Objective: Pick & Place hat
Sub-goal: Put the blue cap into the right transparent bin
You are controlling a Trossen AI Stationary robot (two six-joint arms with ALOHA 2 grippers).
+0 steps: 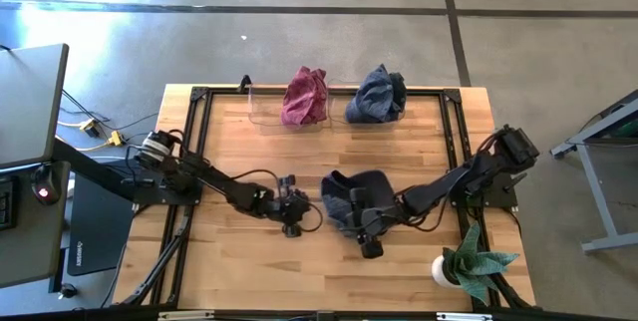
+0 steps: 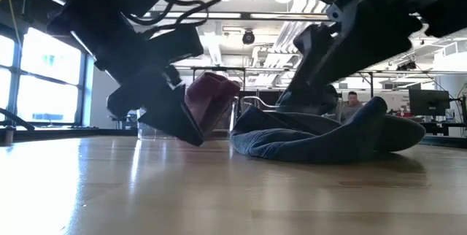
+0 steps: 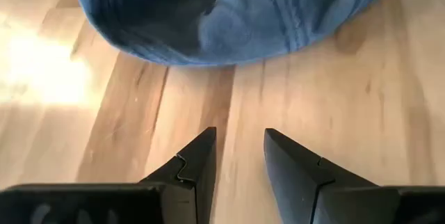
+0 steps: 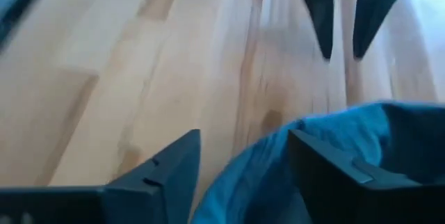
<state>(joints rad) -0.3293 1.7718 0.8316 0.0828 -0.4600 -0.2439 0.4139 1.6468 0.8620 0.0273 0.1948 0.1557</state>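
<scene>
A dark blue cloth hat [image 1: 349, 193] lies crumpled on the wooden table near its middle, resting on its underside [image 2: 328, 140]. My right gripper [image 1: 361, 223] is down at the hat's near side, open. In the right wrist view [image 4: 240, 175] the hat's rim [image 4: 264, 168] passes between its fingers. My left gripper [image 1: 299, 207] sits low over the table just left of the hat, open by a narrow gap [image 3: 240, 147], pointing at the hat [image 3: 236, 15] and touching nothing. My right gripper stands astride the hat's rim [image 4: 278, 147], slanting down from the table's right. One finger [image 4: 327, 175] is over the blue cloth and the other [image 4: 174, 172] is over bare wood. I cannot tell whether either finger touches the cloth. The hat lies on the table.
A red hat [image 1: 306, 97] and another blue hat [image 1: 377, 95] sit at the far edge, by a clear container [image 1: 274, 114]. A potted plant [image 1: 469, 266] stands at the near right corner. Bare wood lies near the table's near edge [image 1: 249, 271].
</scene>
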